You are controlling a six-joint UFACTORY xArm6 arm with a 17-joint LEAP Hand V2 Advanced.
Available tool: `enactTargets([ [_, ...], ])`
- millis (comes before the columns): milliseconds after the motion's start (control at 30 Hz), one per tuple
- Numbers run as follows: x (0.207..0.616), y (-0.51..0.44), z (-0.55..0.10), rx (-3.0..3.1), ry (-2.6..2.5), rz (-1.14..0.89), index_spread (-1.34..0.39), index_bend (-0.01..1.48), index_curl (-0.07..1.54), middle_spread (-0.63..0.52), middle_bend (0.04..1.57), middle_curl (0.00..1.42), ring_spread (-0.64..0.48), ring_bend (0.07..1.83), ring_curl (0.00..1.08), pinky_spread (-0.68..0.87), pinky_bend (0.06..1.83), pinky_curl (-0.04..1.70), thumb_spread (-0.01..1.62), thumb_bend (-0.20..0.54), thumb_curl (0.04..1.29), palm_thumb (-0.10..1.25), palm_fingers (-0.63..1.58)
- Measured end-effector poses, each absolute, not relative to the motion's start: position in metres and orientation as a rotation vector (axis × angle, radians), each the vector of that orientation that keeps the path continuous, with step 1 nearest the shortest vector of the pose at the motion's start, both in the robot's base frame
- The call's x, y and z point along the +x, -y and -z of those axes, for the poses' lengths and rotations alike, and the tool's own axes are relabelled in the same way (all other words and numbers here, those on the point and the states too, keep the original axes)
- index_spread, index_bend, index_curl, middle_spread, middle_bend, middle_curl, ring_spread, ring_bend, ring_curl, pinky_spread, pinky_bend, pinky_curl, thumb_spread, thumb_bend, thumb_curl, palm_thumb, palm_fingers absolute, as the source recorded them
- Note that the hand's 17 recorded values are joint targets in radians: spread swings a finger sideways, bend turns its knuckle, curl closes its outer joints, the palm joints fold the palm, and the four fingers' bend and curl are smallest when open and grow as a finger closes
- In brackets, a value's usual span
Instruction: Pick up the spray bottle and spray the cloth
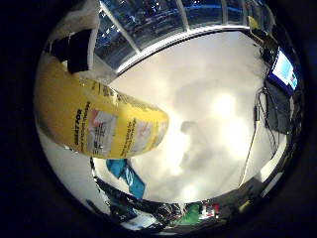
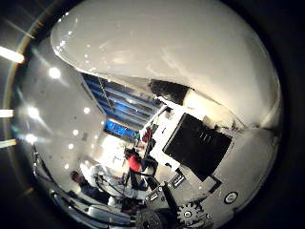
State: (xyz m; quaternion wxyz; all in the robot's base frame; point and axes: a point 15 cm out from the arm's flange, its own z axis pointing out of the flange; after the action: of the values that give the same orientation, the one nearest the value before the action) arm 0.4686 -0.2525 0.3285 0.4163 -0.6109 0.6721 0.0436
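Note:
The yellow spray bottle [image 1: 99, 117] with a printed label lies close across the palm in the right little finger side palm view, held up above the white table [image 1: 213, 109]. A black and white part of my right hand [image 1: 71, 48] wraps by the bottle's upper end. A blue cloth [image 1: 129, 177] lies on the table below the bottle, small and some way off. The right thumb side palm view shows the hand's black and white body [image 2: 202, 145] and a gear [image 2: 187, 216], with a large white rounded surface [image 2: 162, 48] beside them.
A monitor [image 1: 284, 69] and dark equipment stand at the table's far side. Windows [image 1: 168, 22] run behind the table. Coloured clutter [image 1: 193, 212] lies past the table edge near the cloth. The thumb side view shows ceiling lights [image 2: 53, 72] and the room.

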Motion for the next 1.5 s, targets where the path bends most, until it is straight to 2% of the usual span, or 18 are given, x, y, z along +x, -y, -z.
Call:
enactTargets([
  [233, 0.437, 0.176, -0.328, -1.789, -1.723, -0.048, -0.24, 1.13, 0.95, -0.12, 1.41, 0.76, -0.23, 1.37, 0.81, -0.13, 1.07, 1.42, 1.18, -0.012, 0.41, 1.01, 1.09],
  [467, 0.43, 0.12, -0.305, -2.023, -1.706, 0.105, -0.24, 1.13, 0.95, -0.12, 1.42, 0.75, -0.23, 1.36, 0.82, -0.13, 1.05, 1.46, 1.19, -0.014, 0.42, 1.01, 1.09],
  [633, 0.419, 0.085, -0.278, -2.197, -1.648, 0.068, -0.24, 1.12, 0.95, -0.12, 1.42, 0.74, -0.23, 1.36, 0.83, -0.13, 1.05, 1.49, 1.17, -0.014, 0.43, 1.0, 1.1],
  [800, 0.433, 0.081, -0.273, -2.262, -1.625, 0.169, -0.24, 1.13, 0.95, -0.12, 1.42, 0.74, -0.24, 1.35, 0.83, -0.13, 1.04, 1.5, 1.17, -0.013, 0.44, 1.0, 1.1],
  [1000, 0.403, 0.061, -0.204, -2.356, -1.637, 0.12, -0.24, 1.13, 0.95, -0.12, 1.42, 0.73, -0.24, 1.35, 0.84, -0.14, 1.04, 1.51, 1.17, -0.013, 0.44, 0.99, 1.1],
  [1500, 0.407, 0.069, -0.235, -2.331, -1.631, 0.213, -0.24, 1.13, 0.94, -0.12, 1.43, 0.73, -0.24, 1.35, 0.85, -0.14, 1.03, 1.53, 1.17, -0.013, 0.45, 0.99, 1.11],
])
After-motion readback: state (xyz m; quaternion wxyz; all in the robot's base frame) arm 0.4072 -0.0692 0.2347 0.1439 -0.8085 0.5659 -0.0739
